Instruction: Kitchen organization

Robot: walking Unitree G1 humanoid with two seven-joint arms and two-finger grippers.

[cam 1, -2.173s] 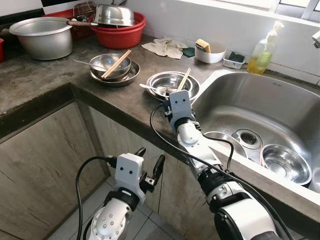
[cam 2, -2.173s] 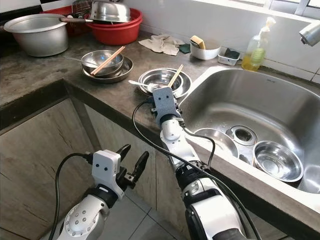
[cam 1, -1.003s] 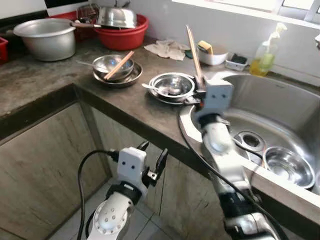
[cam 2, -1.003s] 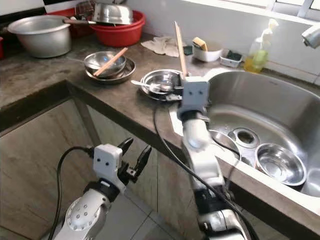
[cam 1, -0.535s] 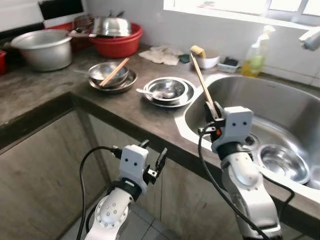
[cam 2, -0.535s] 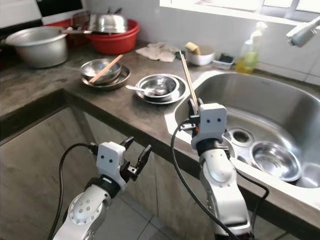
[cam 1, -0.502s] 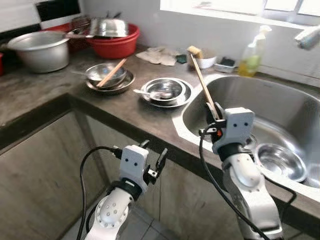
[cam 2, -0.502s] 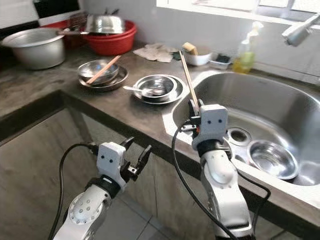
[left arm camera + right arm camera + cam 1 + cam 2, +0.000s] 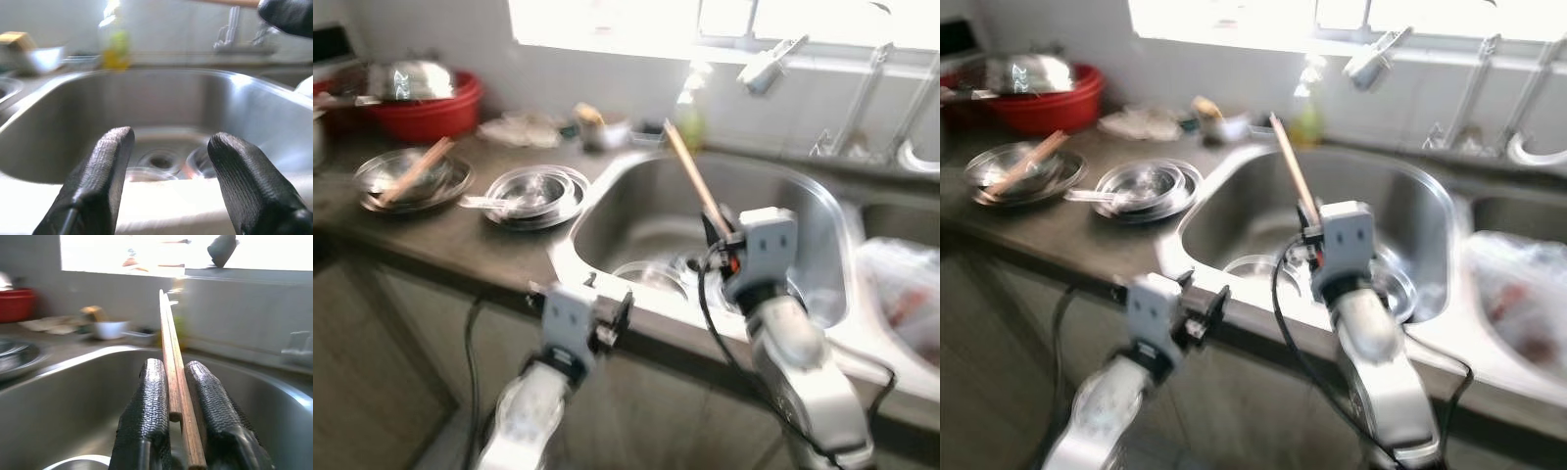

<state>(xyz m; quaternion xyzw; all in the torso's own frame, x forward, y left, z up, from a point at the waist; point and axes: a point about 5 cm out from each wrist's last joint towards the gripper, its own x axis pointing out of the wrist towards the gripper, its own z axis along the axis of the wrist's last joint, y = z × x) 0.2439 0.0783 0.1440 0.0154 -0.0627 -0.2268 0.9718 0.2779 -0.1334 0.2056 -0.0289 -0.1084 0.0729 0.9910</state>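
Chopsticks [image 9: 173, 367] pinched by right fingers [image 9: 146, 416] over sink [image 9: 636, 211]; left fingers [image 9: 105, 171] spread

Chopsticks [image 9: 172, 362]: 2, reddish-brown wood. Right gripper [image 9: 177, 418]: black fingers [image 9: 146, 401] with a fine knurled pattern. Left gripper [image 9: 168, 186]: black, same texture. Sink [image 9: 1430, 211]: bare silver steel. Basin [image 9: 426, 113]: red. Soap bottle [image 9: 1307, 122]: yellow-green. Countertop [image 9: 440, 240]: dark grey. Wall [image 9: 98, 289]: pale grey.

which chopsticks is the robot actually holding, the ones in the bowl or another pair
Another pair: the chopsticks clamped in the right gripper above the sink. The chopsticks on the far bowl stack lie untouched.
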